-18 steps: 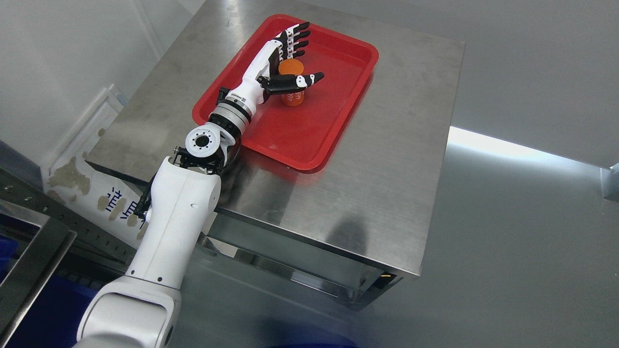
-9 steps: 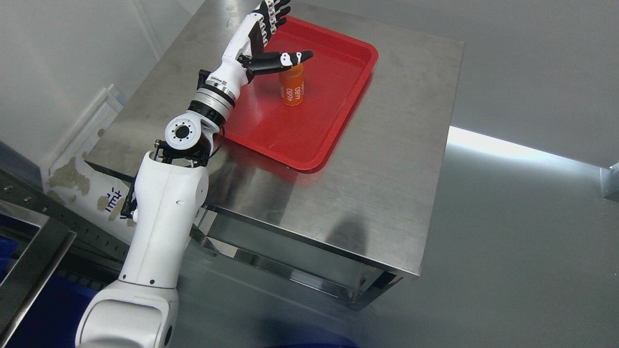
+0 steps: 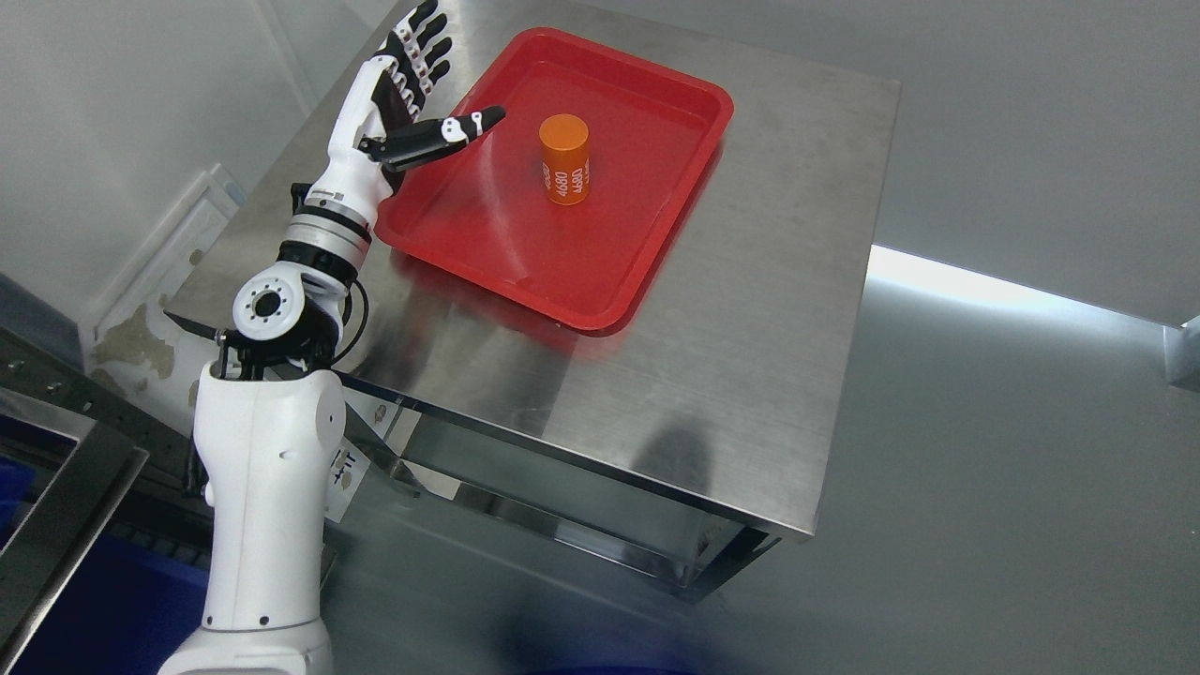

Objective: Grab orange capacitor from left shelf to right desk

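- Head view: a brushed stainless-steel worktop (image 3: 712,375), rectangular with a folded front lip, dull and streaked with soft reflections.
- On it lies a glossy red plastic tray (image 3: 656,253), a shallow rectangle with rounded corners and a raised rim, set roughly parallel to the worktop's edges.
- The tray holds one thing only: the orange capacitor (image 3: 564,159), a smooth short cylinder with a flat round top and white digits printed sideways on its wall.
- The capacitor stands on end, its long axis upright, the flat top toward the camera; it rests on the tray floor in the far half.
- The left hand (image 3: 394,103) comes up from the lower left on a white, smooth-shelled arm with a round grey joint and a ringed metal wrist.
- Its fingers (image 3: 422,42) are black with white segments, spread and nearly straight, holding nothing; the thumb juts out sideways over the tray's near-left rim.
- The capacitor sits to the right of the thumb tip, clearly apart from it, with bare red tray floor between them.
- The four long fingers reach past the tray's left edge, above bare steel.
- Grey glossy floor surrounds the worktop.
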